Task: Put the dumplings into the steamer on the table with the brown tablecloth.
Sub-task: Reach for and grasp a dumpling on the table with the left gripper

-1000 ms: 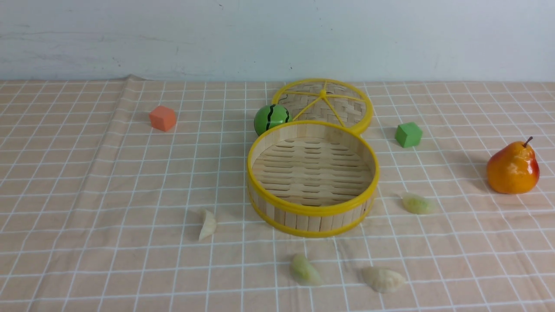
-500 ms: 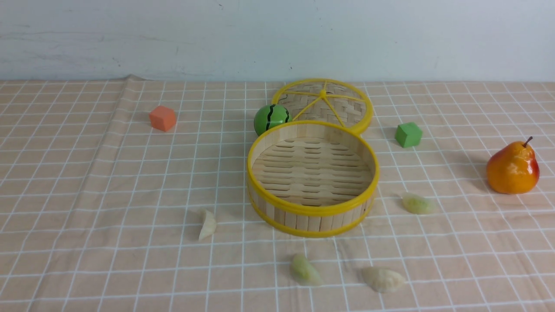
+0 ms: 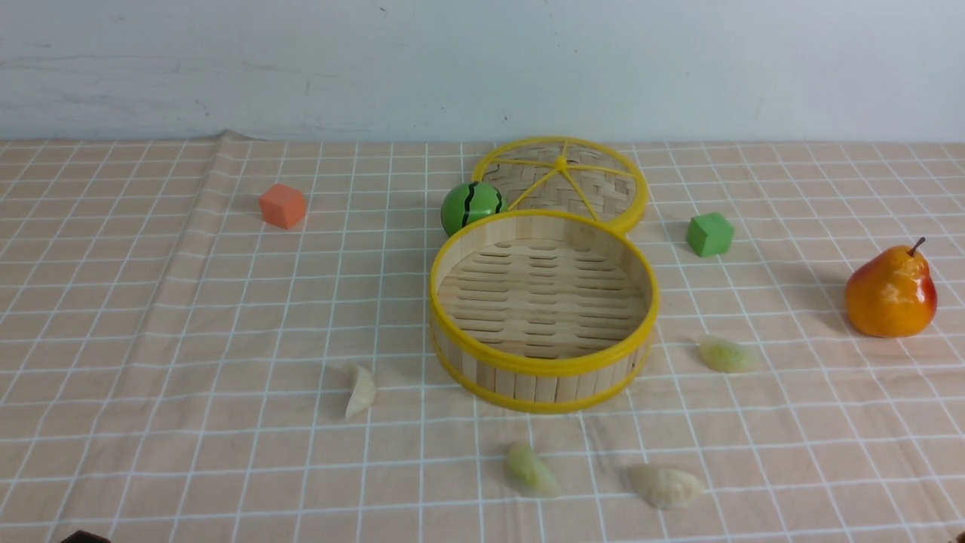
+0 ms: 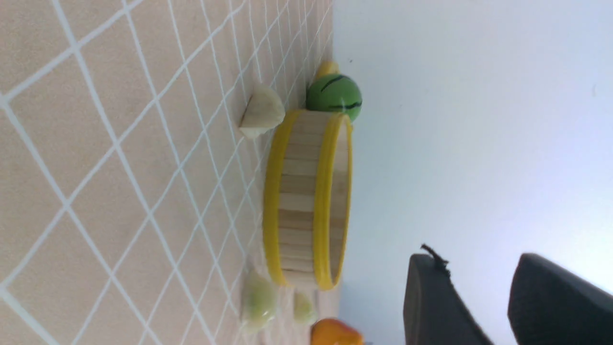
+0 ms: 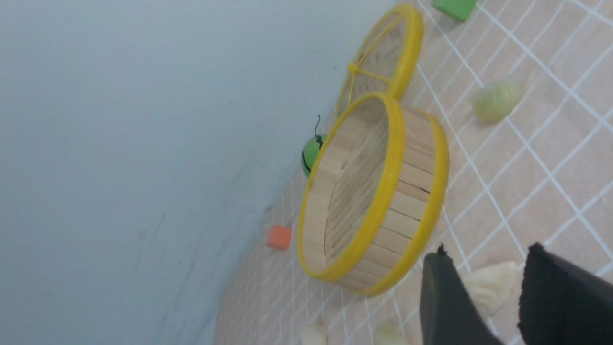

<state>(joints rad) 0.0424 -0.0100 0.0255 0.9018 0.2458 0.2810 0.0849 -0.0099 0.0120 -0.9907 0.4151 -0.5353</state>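
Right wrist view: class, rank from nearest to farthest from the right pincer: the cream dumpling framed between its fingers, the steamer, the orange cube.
1. Cream dumpling, just ahead of the right pincer.
2. Steamer, mid-scene, beyond that dumpling.
3. Orange cube, far off past the steamer, on the robot's left side.

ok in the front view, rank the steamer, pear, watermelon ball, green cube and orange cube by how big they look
1. steamer
2. pear
3. watermelon ball, partly hidden behind the steamer
4. green cube and orange cube: they look alike, so not ranked
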